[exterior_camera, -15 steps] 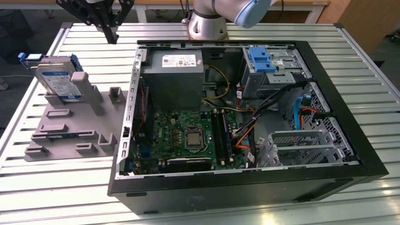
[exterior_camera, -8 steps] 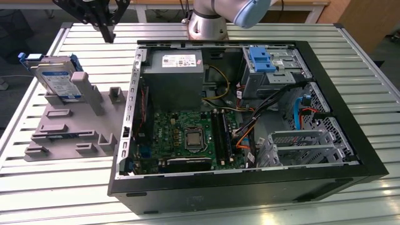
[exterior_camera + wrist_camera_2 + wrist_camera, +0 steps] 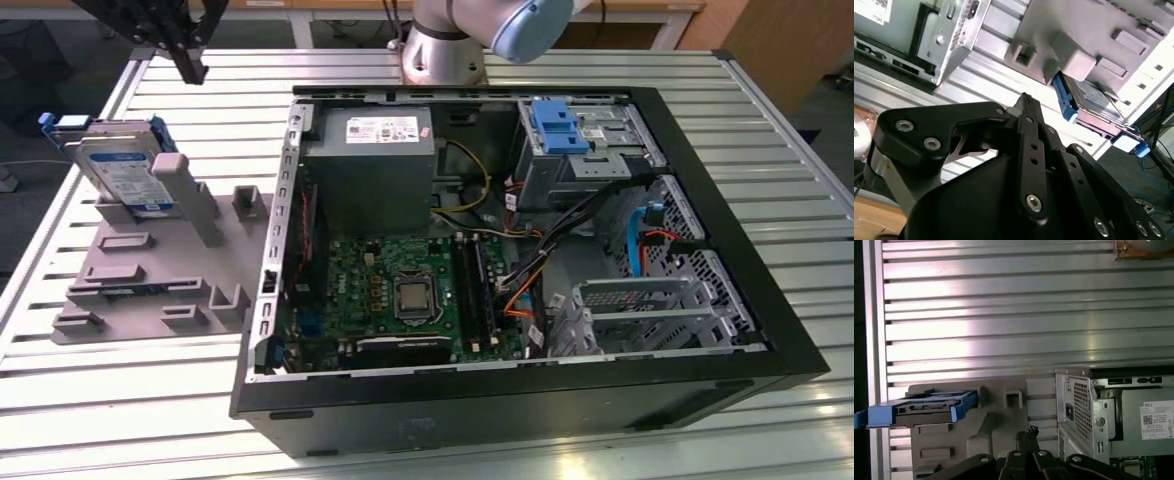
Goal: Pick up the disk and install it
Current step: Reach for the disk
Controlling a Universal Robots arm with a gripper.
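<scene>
The gripper (image 3: 195, 72) hangs in the air over the far part of the tabletop (image 3: 134, 400), at the exterior view's left. Its fingers are closed to a point with nothing between them, and both wrist views show the same bare, pinched tip.

The disk (image 3: 123, 170) has not yet been picked up. It stands on edge in a grey holder (image 3: 147, 300) on the tabletop, just beside the open computer case (image 3: 534, 410). From the gripper it lies lower down and a little toward the exterior view's left, well apart from the fingertips.

The disk is propped at a slant against a grey post (image 3: 180, 185), with its labelled face turned toward the exterior camera. Its long axis rises out of the holder, and the upper end tips toward the exterior view's left. In the first wrist view the disk (image 3: 929, 407) appears edge-on as a thin slab in its blue frame, off to one side of the gripper's tip and not under it.

Inside the case, the grey power supply box (image 3: 371, 150) and a drive cage with a flat blue latch on top sit along the far side.
</scene>
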